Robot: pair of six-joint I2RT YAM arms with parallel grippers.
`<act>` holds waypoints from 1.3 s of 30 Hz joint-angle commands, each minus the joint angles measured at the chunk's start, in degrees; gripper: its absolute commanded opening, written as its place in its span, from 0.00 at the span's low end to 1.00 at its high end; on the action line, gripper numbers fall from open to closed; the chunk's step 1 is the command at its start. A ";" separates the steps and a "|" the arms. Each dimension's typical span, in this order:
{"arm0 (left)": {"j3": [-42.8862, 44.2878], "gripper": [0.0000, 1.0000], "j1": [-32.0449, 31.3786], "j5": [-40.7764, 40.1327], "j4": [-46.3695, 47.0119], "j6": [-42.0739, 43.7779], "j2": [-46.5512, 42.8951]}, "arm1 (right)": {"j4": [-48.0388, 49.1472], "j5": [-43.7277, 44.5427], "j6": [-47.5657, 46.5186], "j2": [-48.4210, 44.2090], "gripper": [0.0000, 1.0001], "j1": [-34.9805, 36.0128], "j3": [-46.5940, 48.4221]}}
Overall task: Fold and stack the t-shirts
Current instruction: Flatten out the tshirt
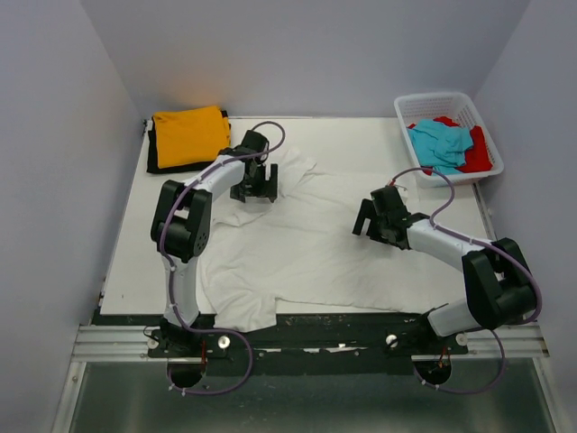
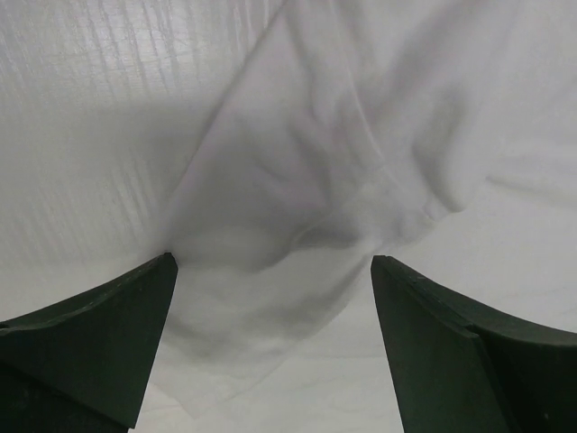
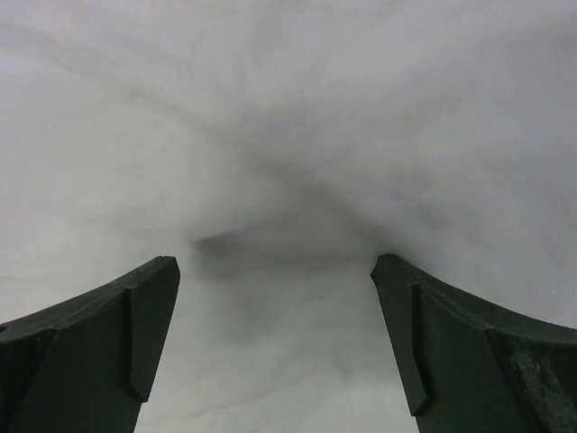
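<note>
A large white t-shirt (image 1: 306, 244) lies spread across the middle of the table. My left gripper (image 1: 254, 191) is open above its far left sleeve; the left wrist view shows the rumpled sleeve cloth (image 2: 297, 189) between the open fingers (image 2: 108, 334). My right gripper (image 1: 370, 221) is open over the shirt's right side; the right wrist view shows only creased white cloth (image 3: 288, 162) between its fingers (image 3: 451, 334). A folded orange t-shirt (image 1: 189, 133) lies on a black one (image 1: 155, 164) at the far left corner. Turquoise (image 1: 439, 142) and red (image 1: 478, 153) t-shirts lie in the basket.
A white plastic lattice basket (image 1: 424, 104) stands at the far right corner. Grey walls close the table on three sides. A metal rail (image 1: 306, 338) with the arm bases runs along the near edge.
</note>
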 commanded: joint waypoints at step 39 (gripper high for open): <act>-11.91 0.39 -7.64 -0.96 -3.33 8.68 -8.46 | -5.75 2.89 -0.88 -2.27 1.00 -0.22 -1.18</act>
